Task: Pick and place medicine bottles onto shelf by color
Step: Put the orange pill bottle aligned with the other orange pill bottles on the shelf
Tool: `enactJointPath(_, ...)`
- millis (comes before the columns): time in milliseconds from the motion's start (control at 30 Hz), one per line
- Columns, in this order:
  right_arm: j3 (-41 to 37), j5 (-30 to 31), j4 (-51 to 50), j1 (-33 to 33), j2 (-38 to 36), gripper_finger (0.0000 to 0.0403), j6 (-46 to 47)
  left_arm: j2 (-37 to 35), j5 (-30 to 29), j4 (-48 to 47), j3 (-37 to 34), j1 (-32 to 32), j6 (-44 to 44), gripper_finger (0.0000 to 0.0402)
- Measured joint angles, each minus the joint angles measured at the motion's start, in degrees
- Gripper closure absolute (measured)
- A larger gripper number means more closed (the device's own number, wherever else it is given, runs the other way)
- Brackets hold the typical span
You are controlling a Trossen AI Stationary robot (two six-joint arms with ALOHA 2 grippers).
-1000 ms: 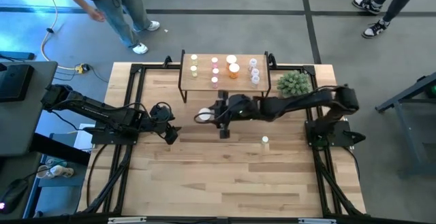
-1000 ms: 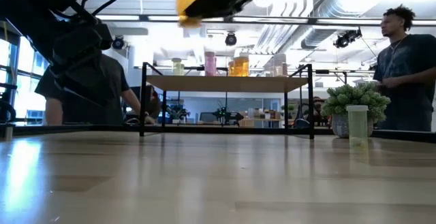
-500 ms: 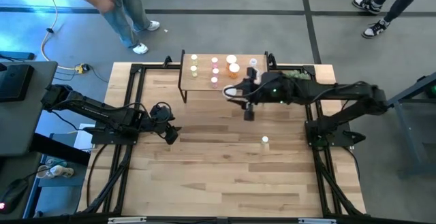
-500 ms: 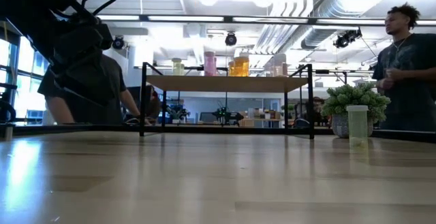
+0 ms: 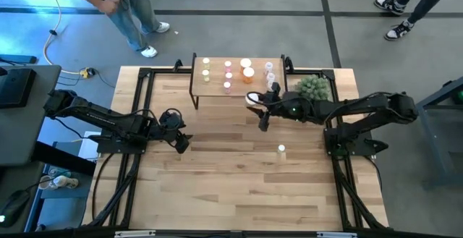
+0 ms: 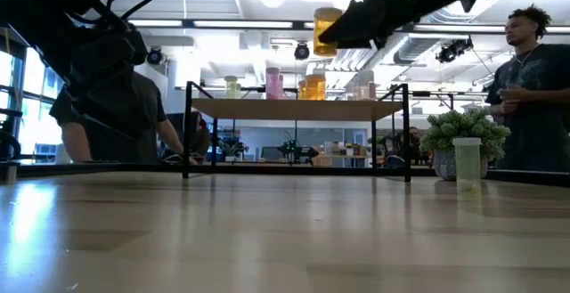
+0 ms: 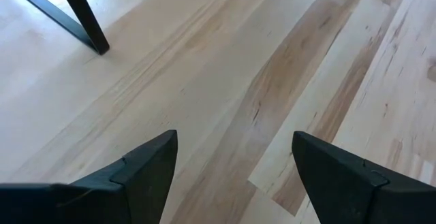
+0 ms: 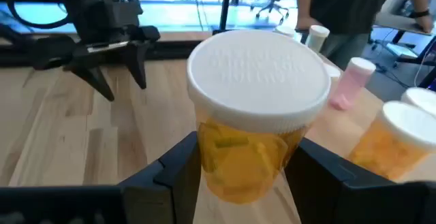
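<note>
My right pincer (image 5: 255, 100) is pinching an orange medicine bottle (image 8: 253, 152) with a white cap, one dark finger on each side of its body. It holds the bottle upright and high in the air, at the front edge of the shelf (image 5: 217, 90). I judge it is held upright so it can go straight down onto its base.

The shelf is a light-wood board on thin black legs at the far side of the counter (image 5: 239, 180). Bottles already on it stand in short rows by color: yellowish (image 5: 206, 69) toward the left arm's side, then pink (image 5: 228, 75), then orange (image 5: 248, 71), then clear ones (image 5: 270, 75) toward the right arm's side. In the high view, my held bottle sits just in front of the orange group, so that looks like the slot I am aiming for. From the low view I cannot be sure it hangs over the board rather than just short of it.

One pale bottle (image 5: 281, 150) stands alone on the counter, well apart from the shelf and not yet sorted. A small green plant (image 5: 312, 87) sits just beside the shelf's clear-bottle end.

My left pincer (image 7: 235, 163) waits low over bare wood on its own side, fingers spread and holding nothing.
</note>
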Motion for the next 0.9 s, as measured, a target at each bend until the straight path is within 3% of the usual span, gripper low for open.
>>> enactJointPath(167, -5.3, 3.8, 7.4, 0.0, 0.1, 0.0231, 5.2, 0.0, 0.0, 0.0, 0.0, 0.0, 0.0, 0.0122)
enactJointPath(333, -5.7, 6.5, 9.7, 1.5, 1.1, 0.0231, 8.8, 0.0, 0.0, 0.0, 0.0, 0.0, 0.0, 0.0122)
enactJointPath(467, -5.3, 13.0, 13.3, 4.5, 5.2, 0.0231, 8.5, 0.0, 0.0, 0.0, 0.0, 0.0, 0.0, 0.0122)
enactJointPath(600, -3.0, 23.6, 13.4, 5.6, 9.7, 0.0231, 11.9, 0.0, 0.0, 0.0, 0.0, 0.0, 0.0, 0.0122)
enactJointPath(800, 3.7, 28.2, 12.6, 5.4, 16.3, 0.0231, 13.2, 0.0, 0.0, 0.0, 0.0, 0.0, 0.1, 0.0122)
enactJointPath(900, 6.7, 32.2, 7.3, 4.4, 17.9, 0.0231, 16.4, 0.0, 0.0, -0.1, 0.0, 0.0, 0.4, 0.0122)
